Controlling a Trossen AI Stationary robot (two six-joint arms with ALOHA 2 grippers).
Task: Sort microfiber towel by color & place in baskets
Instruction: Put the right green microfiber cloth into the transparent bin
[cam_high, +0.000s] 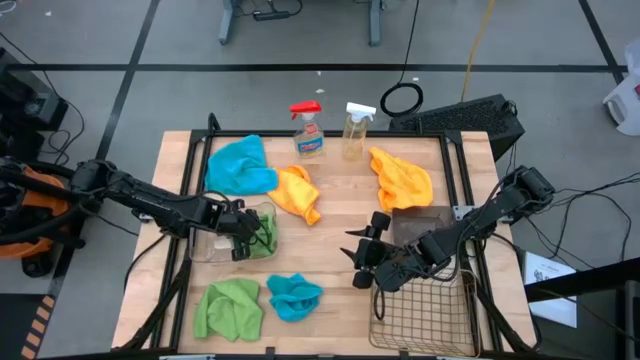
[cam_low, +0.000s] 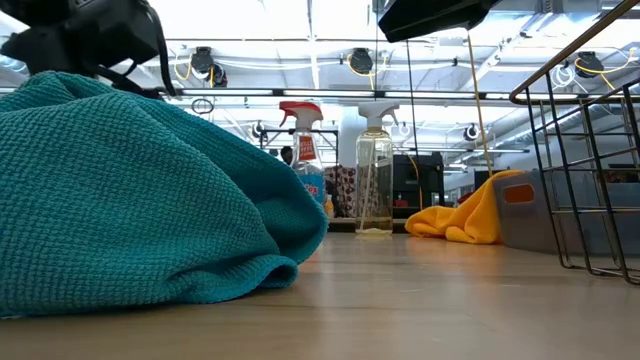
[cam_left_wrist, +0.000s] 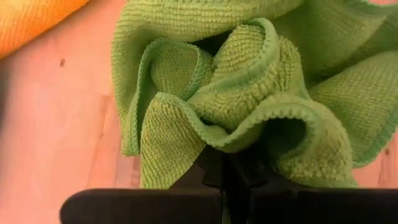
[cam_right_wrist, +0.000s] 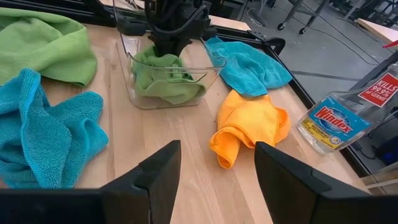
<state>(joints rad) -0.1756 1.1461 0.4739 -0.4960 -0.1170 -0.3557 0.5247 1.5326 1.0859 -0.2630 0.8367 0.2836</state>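
Note:
My left gripper (cam_high: 243, 232) reaches into the clear plastic tub (cam_high: 205, 245) at the table's left and is shut on a bright green towel (cam_high: 264, 232) inside it. It also shows in the right wrist view (cam_right_wrist: 166, 43). My right gripper (cam_high: 360, 256) is open and empty, hovering beside the wire-mesh basket (cam_high: 425, 315) and the dark grey bin (cam_high: 425, 222). Lying crumpled on the table are a second green towel (cam_high: 228, 308), two turquoise towels (cam_high: 293, 295) (cam_high: 240, 165) and two orange-yellow towels (cam_high: 296, 192) (cam_high: 402, 178). My left gripper pinches a bunched fold of the green towel (cam_left_wrist: 244, 134) between its two fingers, several layers gathered together. The fingers come from above, slanting down into the tub. The towel sits crumpled below them, its lower part (cam_right_wrist: 168, 87) on the tub's floor.
Two spray bottles (cam_high: 308, 130) (cam_high: 356, 130) stand at the table's far edge. A turquoise towel (cam_low: 130, 200) fills the low view's left. Bare wood lies in the table's middle, between the tub and the grey bin.

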